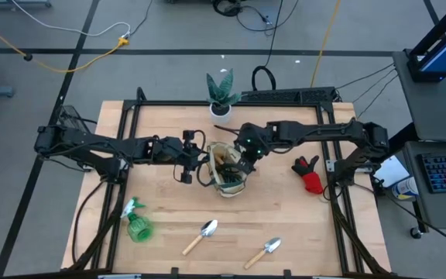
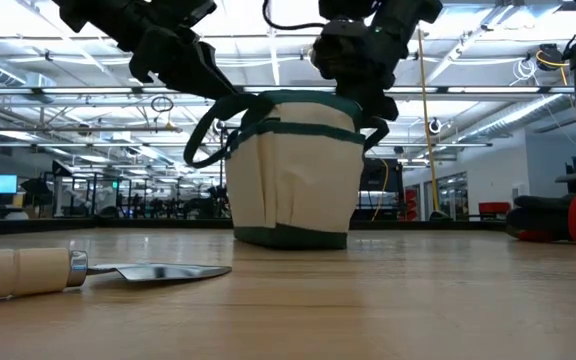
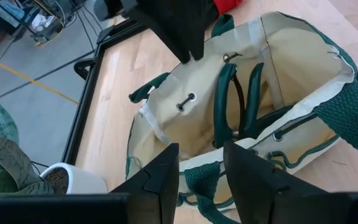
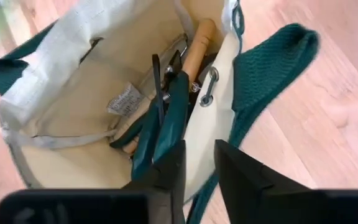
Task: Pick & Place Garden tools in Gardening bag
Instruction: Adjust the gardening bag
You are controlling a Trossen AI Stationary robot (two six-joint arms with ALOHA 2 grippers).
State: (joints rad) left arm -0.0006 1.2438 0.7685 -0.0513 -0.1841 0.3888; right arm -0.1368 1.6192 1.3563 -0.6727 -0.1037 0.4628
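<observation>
Fingers on my right gripper (image 4: 199, 163) sit a little apart, with nothing between them. They hang right over the open top of the gardening bag (image 1: 228, 172). Just below them, inside the bag, I see the green-handled pruners (image 4: 166, 121) and a pale wooden handle (image 4: 199, 42) standing up against the bag's wall. A dark green loop handle (image 4: 269, 68) flops out over the rim beside my fingers.

My left gripper (image 3: 201, 171) is at the other side of the bag, just by the rim. Its fingers are apart too and hold nothing. From there I look down on the same pruners (image 3: 236, 99).

Farther from my grippers, two silver trowels (image 1: 200, 235) (image 1: 263, 252) lie on the wooden table (image 1: 169, 213), apart from each other. The green spray bottle (image 1: 136, 222) lies beyond the left gripper, near the table edge. A red and black item (image 1: 310, 174) lies out past my right gripper. A green plant in a white pot (image 1: 222, 94) stands at the far edge.
</observation>
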